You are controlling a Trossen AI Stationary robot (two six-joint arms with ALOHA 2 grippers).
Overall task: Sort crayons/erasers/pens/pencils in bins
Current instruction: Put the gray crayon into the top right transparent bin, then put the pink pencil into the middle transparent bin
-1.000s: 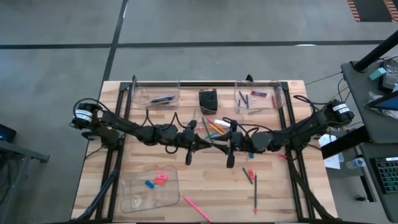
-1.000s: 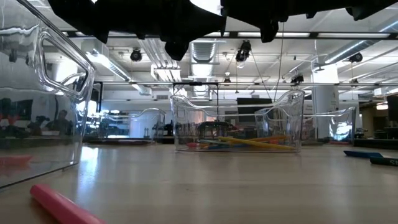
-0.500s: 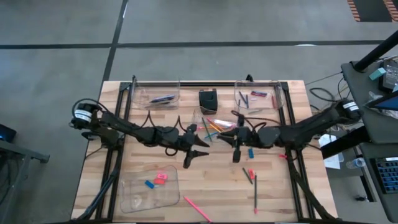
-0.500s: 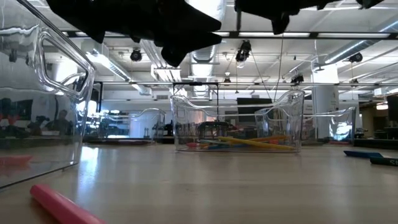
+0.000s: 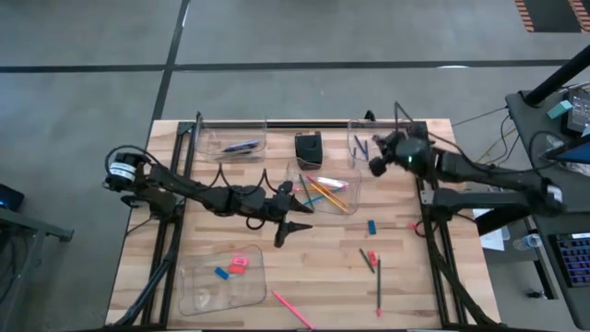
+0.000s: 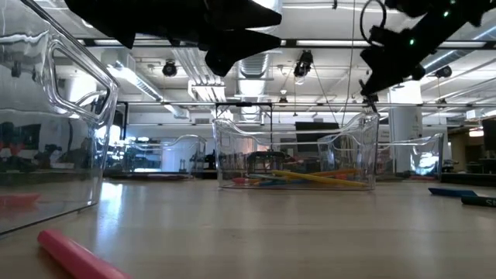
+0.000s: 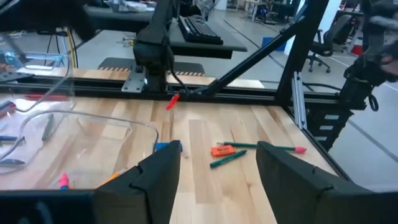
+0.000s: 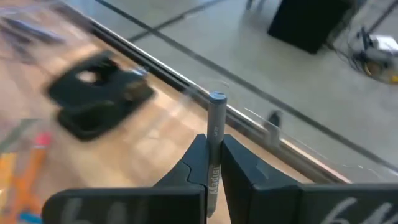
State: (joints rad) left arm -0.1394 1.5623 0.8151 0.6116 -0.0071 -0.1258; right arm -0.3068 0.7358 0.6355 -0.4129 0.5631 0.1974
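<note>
My right gripper (image 5: 375, 162) hangs over the far right bin (image 5: 395, 138), which holds crayons, and is shut on a dark grey crayon (image 8: 216, 127). At the table's middle my left gripper (image 5: 297, 226) is held above the wood with its fingers (image 7: 163, 177) open and nothing between them, just on the near side of the middle bin (image 5: 324, 173) of pencils. The far left bin (image 5: 232, 143) holds a dark pen. The near left bin (image 5: 221, 281) holds a blue and a pink eraser. My right gripper pinches the grey crayon's lower part (image 8: 215, 148) between its two fingers (image 8: 194, 163). It comes from the table's right side, slanting a little downward. The crayon's free end (image 8: 216, 97) sticks out past the fingertips. The crayon is lifted clear of the table and the bin.
Loose on the wood at the right are a blue eraser (image 5: 371, 226), a red eraser (image 5: 372, 257) and two dark sticks (image 5: 378, 288). A pink pencil (image 5: 291, 310) lies at the near edge. A small black box (image 5: 308, 148) sits between the far bins.
My right gripper has swung from the table's middle toward the far right, coming over the far right bin, and has tipped from pointing down to slanting downward. My left gripper has opened while staying in place.
</note>
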